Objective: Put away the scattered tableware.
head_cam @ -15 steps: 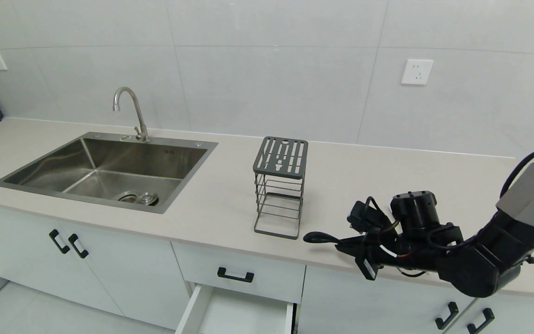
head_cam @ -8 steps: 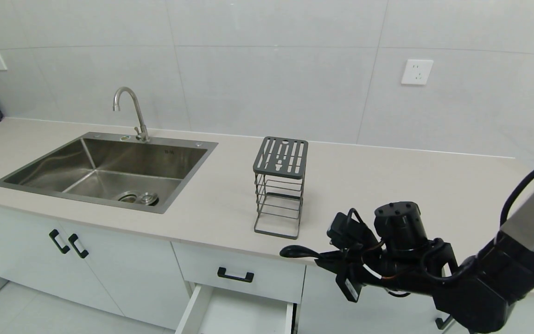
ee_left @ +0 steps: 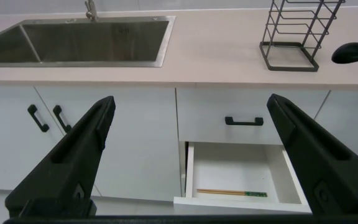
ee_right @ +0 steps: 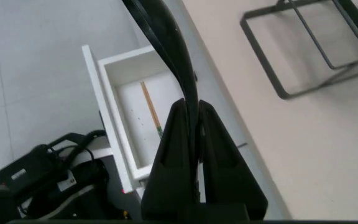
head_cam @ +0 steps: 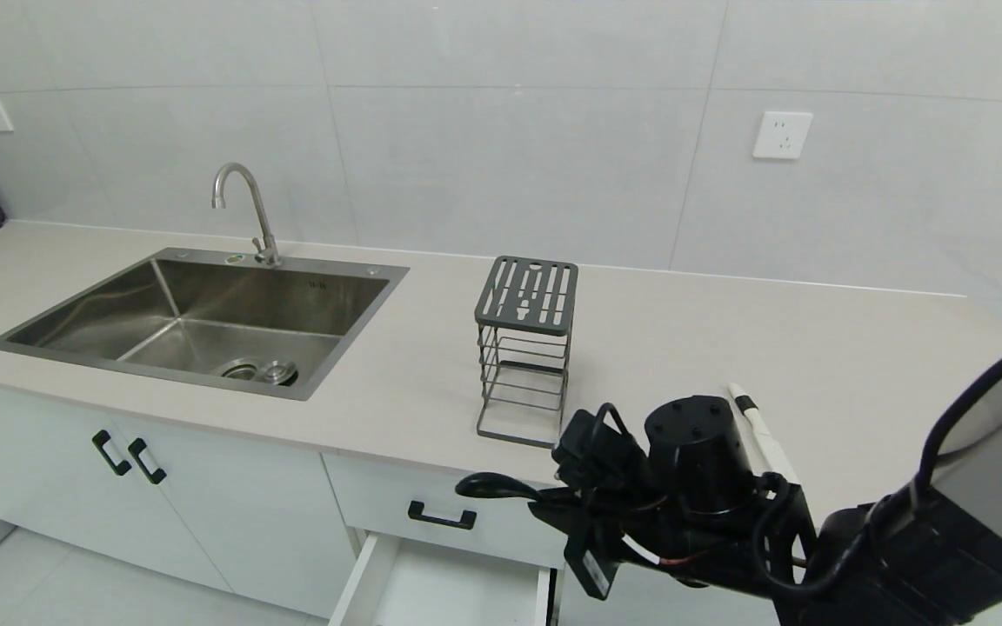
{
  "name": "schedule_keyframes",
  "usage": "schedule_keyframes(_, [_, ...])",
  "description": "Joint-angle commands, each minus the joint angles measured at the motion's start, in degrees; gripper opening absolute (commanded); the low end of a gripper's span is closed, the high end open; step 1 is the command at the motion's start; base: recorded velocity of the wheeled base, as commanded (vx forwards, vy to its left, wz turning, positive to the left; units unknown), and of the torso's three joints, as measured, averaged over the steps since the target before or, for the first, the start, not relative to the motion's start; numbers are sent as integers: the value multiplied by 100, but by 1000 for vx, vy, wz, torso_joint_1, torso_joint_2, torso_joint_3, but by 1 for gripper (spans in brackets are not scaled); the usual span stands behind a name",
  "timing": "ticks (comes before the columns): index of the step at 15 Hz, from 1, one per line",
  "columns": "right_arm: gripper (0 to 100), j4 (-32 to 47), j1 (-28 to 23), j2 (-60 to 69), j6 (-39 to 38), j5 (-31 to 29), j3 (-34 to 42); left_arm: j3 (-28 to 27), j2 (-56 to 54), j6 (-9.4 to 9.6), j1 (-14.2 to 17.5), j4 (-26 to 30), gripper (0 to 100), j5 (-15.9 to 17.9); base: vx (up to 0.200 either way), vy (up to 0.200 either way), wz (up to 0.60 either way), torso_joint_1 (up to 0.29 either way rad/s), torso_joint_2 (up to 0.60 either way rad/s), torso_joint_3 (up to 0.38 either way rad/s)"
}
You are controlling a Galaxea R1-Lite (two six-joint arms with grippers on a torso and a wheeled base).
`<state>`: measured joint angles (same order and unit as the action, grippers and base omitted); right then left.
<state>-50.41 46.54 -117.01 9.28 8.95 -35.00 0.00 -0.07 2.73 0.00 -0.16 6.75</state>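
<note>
**Head view.** The right gripper is clenched on the handle of a black spoon. The spoon's smooth oval bowl points toward 9 o'clock. It hangs off the front edge of the matte beige countertop, above the open white drawer. A dark wire rack with a slotted flat top stands at mid-counter. At its 9 o'clock sits a brushed-steel rectangular sink, with a curved faucet at the sink's 12 o'clock rim. At the rack's 4 o'clock a slender white utensil with a dark band lies flat on the counter.

**Left wrist view.** The left gripper is released, its two matte black fingers spread wide with nothing between them. This view adds the inside of the drawer: a pair of thin wooden chopsticks lies on the white floor near the front wall. The spoon bowl is seen beside the rack's base.

**Right wrist view.** This view adds the grip itself: both fingers press flat on the slim glossy handle. The drawer lies beneath the spoon.
</note>
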Motion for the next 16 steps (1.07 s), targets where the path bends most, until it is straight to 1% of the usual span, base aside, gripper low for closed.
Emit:
schedule_keyframes(1, [0, -13, 276, -103, -14, -60, -200, 0, 7, -1, 0, -2, 100, 1, 0, 0, 0, 0, 0, 0])
schedule_keyframes(3, [0, -22, 514, -358, 22, -77, -754, 0, 7, -1, 0, -2, 100, 1, 0, 0, 0, 0, 0, 0])
schedule_keyframes(4, [0, -13, 672, -464, 30, -69, -912, 0, 7, -1, 0, -2, 100, 1, 0, 0, 0, 0, 0, 0])
schedule_keyframes(5, [0, -13, 716, -507, 39, -60, -939, 0, 7, -1, 0, -2, 100, 1, 0, 0, 0, 0, 0, 0])
schedule_keyframes(6, [0, 40, 751, -639, 171, 19, -1088, 0, 7, -1, 0, -2, 100, 1, 0, 0, 0, 0, 0, 0])
schedule_keyframes(7, [0, 49, 742, -885, 619, -16, -1308, 0, 7, -1, 0, -2, 100, 1, 0, 0, 0, 0, 0, 0])
schedule_keyframes(8, [0, 22, 733, -1008, 856, -16, -1466, 0, 7, -1, 0, -2, 100, 1, 0, 0, 0, 0, 0, 0])
schedule_keyframes(9, [0, 13, 725, -1123, 988, -16, -1624, 0, 7, -1, 0, -2, 100, 1, 0, 0, 0, 0, 0, 0])
schedule_keyframes(11, [0, 57, 733, -1298, 971, -16, -1791, 0, 7, -1, 0, -2, 100, 1, 0, 0, 0, 0, 0, 0])
schedule_keyframes(13, [0, 57, 742, -1501, 971, 2, -1791, 0, 7, -1, 0, -2, 100, 1, 0, 0, 0, 0, 0, 0])
schedule_keyframes(16, [0, 110, 742, -1650, 980, -7, -1870, 0, 7, -1, 0, -2, 100, 1, 0, 0, 0, -144, 269, 137])
